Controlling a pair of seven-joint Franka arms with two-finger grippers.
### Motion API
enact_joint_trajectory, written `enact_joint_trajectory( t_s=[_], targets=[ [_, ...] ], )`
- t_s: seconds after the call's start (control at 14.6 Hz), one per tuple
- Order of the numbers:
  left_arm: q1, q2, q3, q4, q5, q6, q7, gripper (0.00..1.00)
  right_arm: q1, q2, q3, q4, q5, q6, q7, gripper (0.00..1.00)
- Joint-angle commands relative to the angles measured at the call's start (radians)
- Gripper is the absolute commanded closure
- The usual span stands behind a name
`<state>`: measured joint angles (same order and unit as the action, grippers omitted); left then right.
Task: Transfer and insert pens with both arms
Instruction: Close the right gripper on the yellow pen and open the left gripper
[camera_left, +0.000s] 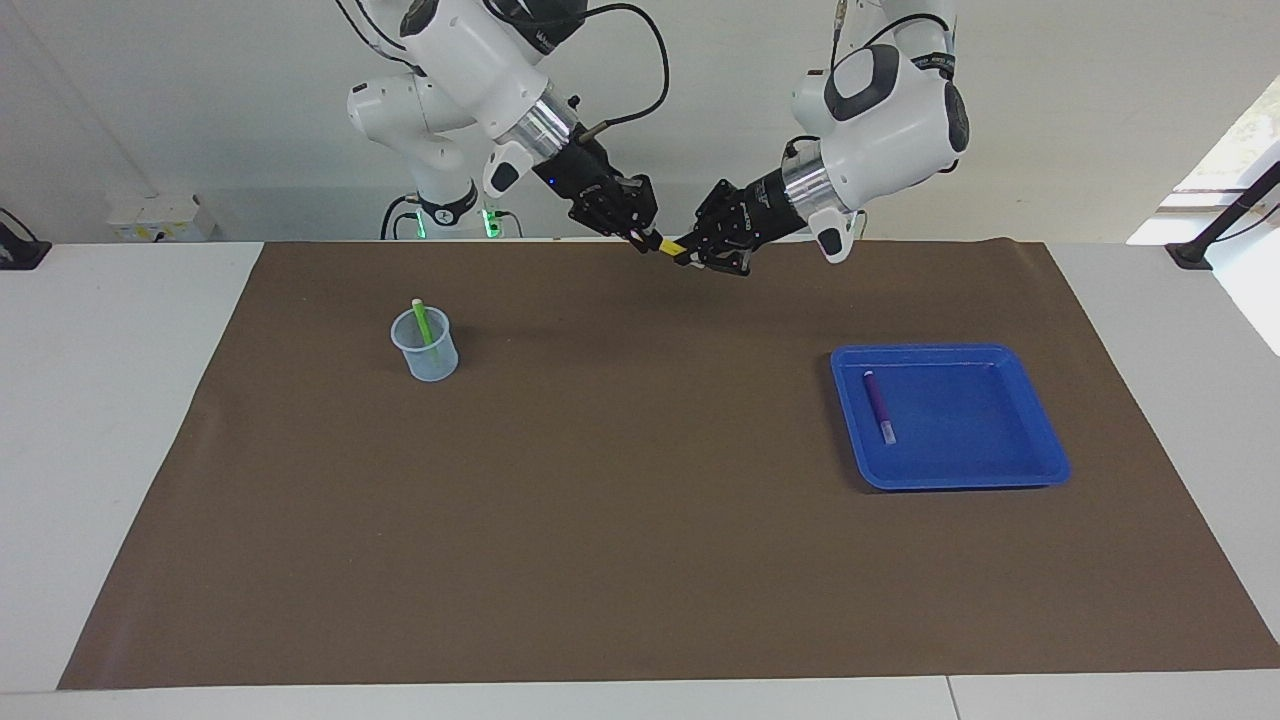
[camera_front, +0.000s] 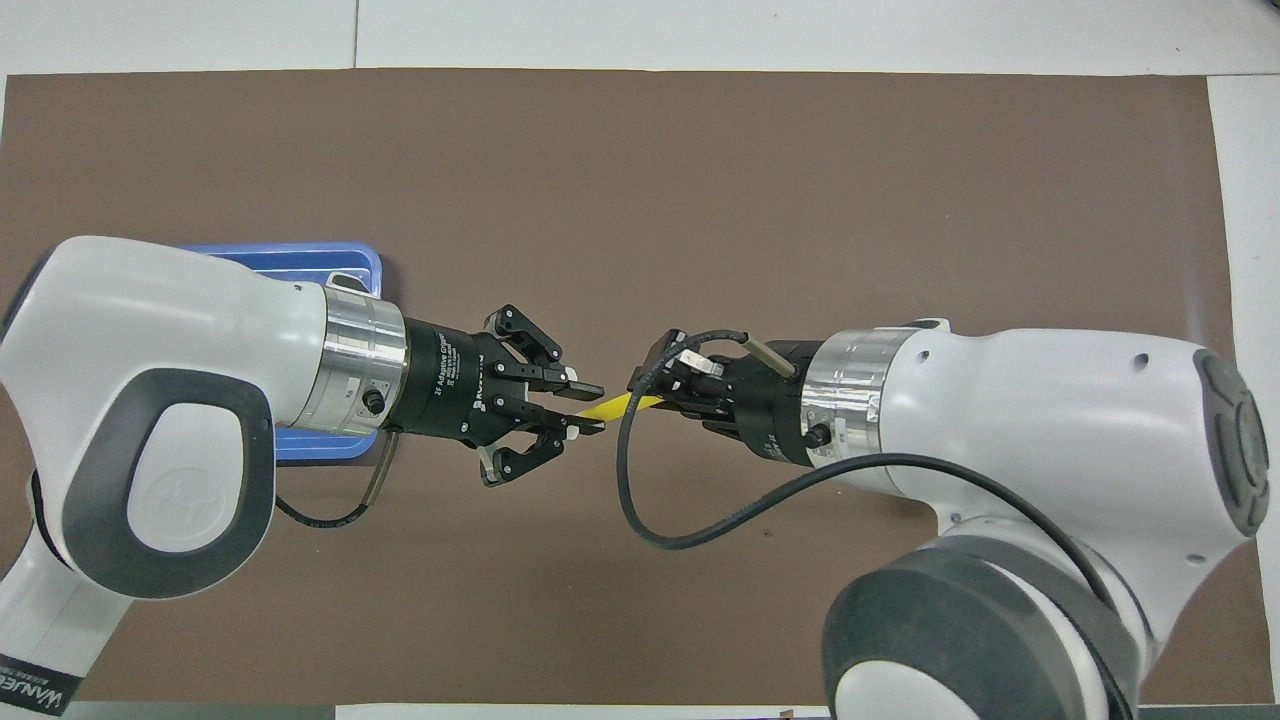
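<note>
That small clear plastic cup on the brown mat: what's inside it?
The small clear plastic cup holds one green pen, leaning with its pale tip above the rim. Nothing else shows through its wall. The overhead view doesn't show the cup.

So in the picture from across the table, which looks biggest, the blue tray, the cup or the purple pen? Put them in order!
Largest to smallest in the facing view:
1. blue tray
2. cup
3. purple pen, thinner than the cup, though about as long as the cup is tall.

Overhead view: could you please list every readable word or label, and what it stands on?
"2F Adaptive Gripper": on the black body of the left gripper.
"ROBOT...": beside it, last letters unclear.
"WANJE...": label low on the left arm, cut off at the edge.
No other text is readable.
</note>
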<state>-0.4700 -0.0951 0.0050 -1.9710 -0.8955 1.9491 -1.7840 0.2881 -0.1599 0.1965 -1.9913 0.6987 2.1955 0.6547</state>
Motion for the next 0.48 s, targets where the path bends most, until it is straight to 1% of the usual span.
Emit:
enact_joint_trajectory(
  t_s=[0.0,0.14,0.27,0.34,0.41],
  targets=[
    [-0.015,-0.034,0.013,-0.028,-0.019,0.031,0.005,0.00,-0.050,-0.001,0.000,0.020,-0.077,-0.113,-0.105,1.00],
    [-0.015,-0.034,0.013,-0.028,-0.017,0.031,0.005,0.00,-0.099,0.000,0.000,0.083,-0.236,-0.265,-0.167,1.00],
    [-0.015,-0.034,0.013,-0.028,-0.017,0.033,0.006,0.00,-0.145,0.011,0.000,0.156,-0.393,-0.405,-0.298,1.00],
    [-0.015,-0.034,0.013,-0.028,-0.017,0.037,0.005,0.00,-0.171,0.022,0.000,0.185,-0.465,-0.463,-0.387,1.00],
    [-0.015,-0.034,0.013,-0.028,-0.017,0.037,0.005,0.00,-0.191,0.017,0.000,0.180,-0.523,-0.476,-0.455,1.00]
  ],
)
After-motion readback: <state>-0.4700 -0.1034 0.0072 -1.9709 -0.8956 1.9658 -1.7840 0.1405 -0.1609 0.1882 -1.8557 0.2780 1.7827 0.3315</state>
